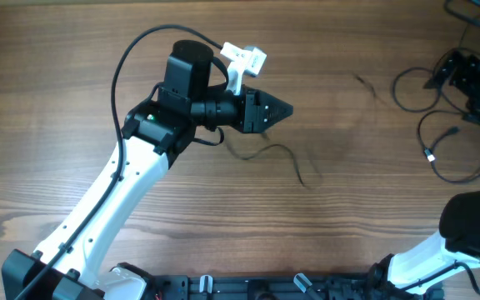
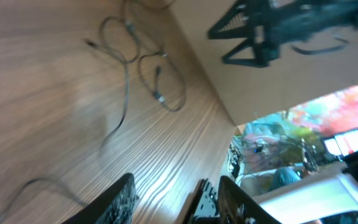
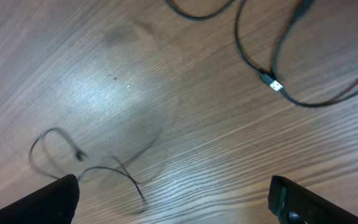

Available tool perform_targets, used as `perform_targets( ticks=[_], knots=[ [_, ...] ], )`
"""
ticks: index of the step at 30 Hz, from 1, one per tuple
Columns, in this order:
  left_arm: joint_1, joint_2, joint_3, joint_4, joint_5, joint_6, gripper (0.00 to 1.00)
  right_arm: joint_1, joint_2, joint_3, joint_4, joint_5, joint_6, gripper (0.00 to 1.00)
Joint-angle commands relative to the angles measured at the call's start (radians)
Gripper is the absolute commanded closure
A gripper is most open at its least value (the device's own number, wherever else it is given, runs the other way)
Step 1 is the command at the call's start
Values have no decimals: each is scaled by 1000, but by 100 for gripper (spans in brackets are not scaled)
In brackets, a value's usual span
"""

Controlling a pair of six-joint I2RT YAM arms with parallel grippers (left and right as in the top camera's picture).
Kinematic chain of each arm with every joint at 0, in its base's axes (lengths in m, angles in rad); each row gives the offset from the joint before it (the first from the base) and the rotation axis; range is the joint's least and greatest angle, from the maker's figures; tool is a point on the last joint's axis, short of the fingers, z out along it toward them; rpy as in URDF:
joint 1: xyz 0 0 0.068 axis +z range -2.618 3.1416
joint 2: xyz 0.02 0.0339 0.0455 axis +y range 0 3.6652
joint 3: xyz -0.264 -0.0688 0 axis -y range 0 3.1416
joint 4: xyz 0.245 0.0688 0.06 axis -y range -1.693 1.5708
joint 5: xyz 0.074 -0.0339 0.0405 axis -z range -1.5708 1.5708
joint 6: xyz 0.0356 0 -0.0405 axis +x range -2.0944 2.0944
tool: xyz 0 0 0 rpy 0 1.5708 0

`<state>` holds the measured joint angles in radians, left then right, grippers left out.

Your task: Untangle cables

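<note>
Left pincer (image 2: 178, 198) hovers over the brown wood-grain worktop (image 1: 73, 100), fingers apart on nothing; right pincer (image 3: 173, 196) gapes wide, empty too. Cables (image 3: 271, 79) loop at the worktop's right end, one thin cord (image 1: 282, 147) alone mid-board, room beyond blurred

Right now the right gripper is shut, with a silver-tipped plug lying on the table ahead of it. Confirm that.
Not shut: the right gripper is open, jaws wide apart with nothing between, as the right wrist view shows. The silver-tipped plug does lie on the table ahead of it.
</note>
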<state>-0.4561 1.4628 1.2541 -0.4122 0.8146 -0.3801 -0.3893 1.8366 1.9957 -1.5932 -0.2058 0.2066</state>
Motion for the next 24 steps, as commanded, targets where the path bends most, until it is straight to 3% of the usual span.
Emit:
perform_targets(
  ticks=[1, 6, 9, 10, 12, 17, 24],
  knots=[
    [34, 10, 1, -171, -266, 11, 57, 43, 21, -8, -3, -13, -55, 0],
    [71, 11, 1, -394, -624, 10, 62, 110, 21, -8, -15, -13, -90, 0],
    [93, 11, 1, -481, -735, 5, 62, 164, 21, -9, -15, -12, -103, 0],
    [101, 11, 1, -497, -742, 6, 62, 181, 21, -12, -15, -12, -103, 0],
    [119, 11, 1, -518, -742, 6, 48, 211, 21, -26, -15, -13, -121, 0],
    [165, 11, 1, -536, -741, 5, 40, 283, 21, -152, -16, 35, -118, 0],
    [191, 11, 1, -551, -742, 6, 33, 294, -18, -380, 30, 129, 165, 1]
  ],
)
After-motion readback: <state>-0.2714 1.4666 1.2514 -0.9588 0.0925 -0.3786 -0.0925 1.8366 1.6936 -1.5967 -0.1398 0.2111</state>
